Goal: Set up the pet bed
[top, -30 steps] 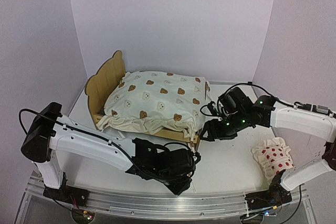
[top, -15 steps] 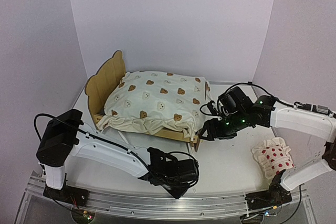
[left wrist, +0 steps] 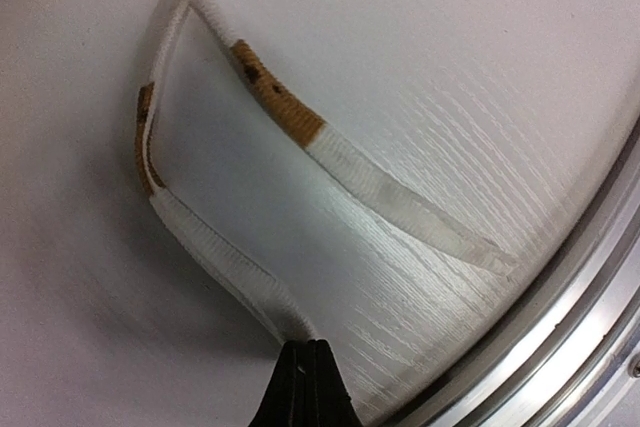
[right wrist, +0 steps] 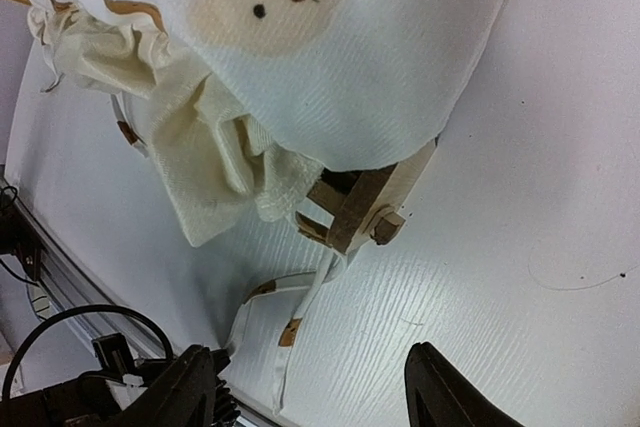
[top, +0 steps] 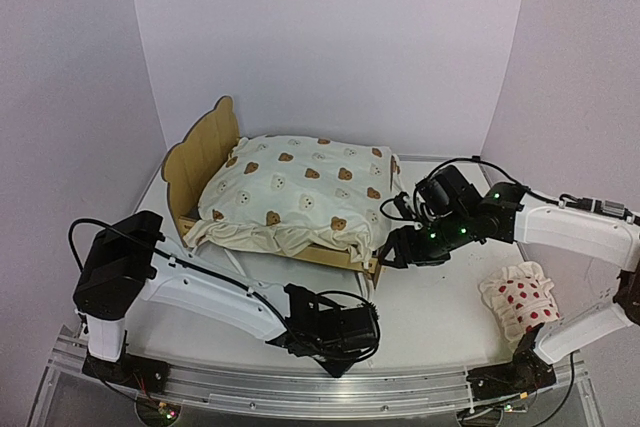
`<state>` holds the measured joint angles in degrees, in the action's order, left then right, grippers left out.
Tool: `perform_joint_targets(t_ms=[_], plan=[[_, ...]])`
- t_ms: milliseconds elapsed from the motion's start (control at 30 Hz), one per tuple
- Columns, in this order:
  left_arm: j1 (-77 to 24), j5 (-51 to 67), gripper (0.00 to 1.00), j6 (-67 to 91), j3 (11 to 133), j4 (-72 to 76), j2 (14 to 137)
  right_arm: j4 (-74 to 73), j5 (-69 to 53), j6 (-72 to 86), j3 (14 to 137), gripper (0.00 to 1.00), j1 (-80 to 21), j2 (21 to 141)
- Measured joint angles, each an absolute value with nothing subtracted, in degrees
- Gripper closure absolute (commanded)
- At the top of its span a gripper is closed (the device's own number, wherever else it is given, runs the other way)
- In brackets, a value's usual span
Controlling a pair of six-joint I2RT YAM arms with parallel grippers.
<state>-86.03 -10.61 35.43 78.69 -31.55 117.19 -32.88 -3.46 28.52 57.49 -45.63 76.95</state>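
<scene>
Left wrist: left fingers [left wrist: 292, 397] pinch tie [left wrist: 215, 257] beside table's metal edge [left wrist: 560, 322]

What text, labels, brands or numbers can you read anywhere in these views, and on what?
None: no readable text in any view.
The cushion carries only bear-face prints, the small pillow only red dots; the pet bed and the ties show no lettering.

No readable text, label, brand or number in any view.
The only printed marks are pictures: brown and white bear faces on the cream ruffled fabric cushion [top: 300, 192] and red dots on the small white pillow [top: 522, 305]; neither carries any lettering.
</scene>
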Motion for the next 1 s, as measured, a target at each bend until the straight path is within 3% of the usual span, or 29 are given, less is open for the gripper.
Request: perform_joint_targets(t_ms=[333,700,867,933,1000], plan=[[-83.51,-18.01,1.00,35.90,69.68,-26.35,112.16,-27.26,-6.10,28.26,53.32,0.38,-47.77,76.96],[-83.20,-20.82,0.99,31.74,64.66,-17.34,105.05,-18.81,-1.25,25.57,49.99,0.48,-52.46,80.77],[-83.20,-20.42,0.67,30.74,64.63,-16.48,104.16,-16.29,3.09,24.44,48.85,0.48,-53.52,82.32],[-83.20,-20.13,0.59,30.49,64.64,-17.22,104.16,-15.79,4.33,24.12,48.36,0.48,-53.76,82.41],[-83.10,-19.94,0.59,30.22,64.64,-18.04,104.17,-15.51,5.19,23.98,48.00,0.48,-53.82,82.42]])
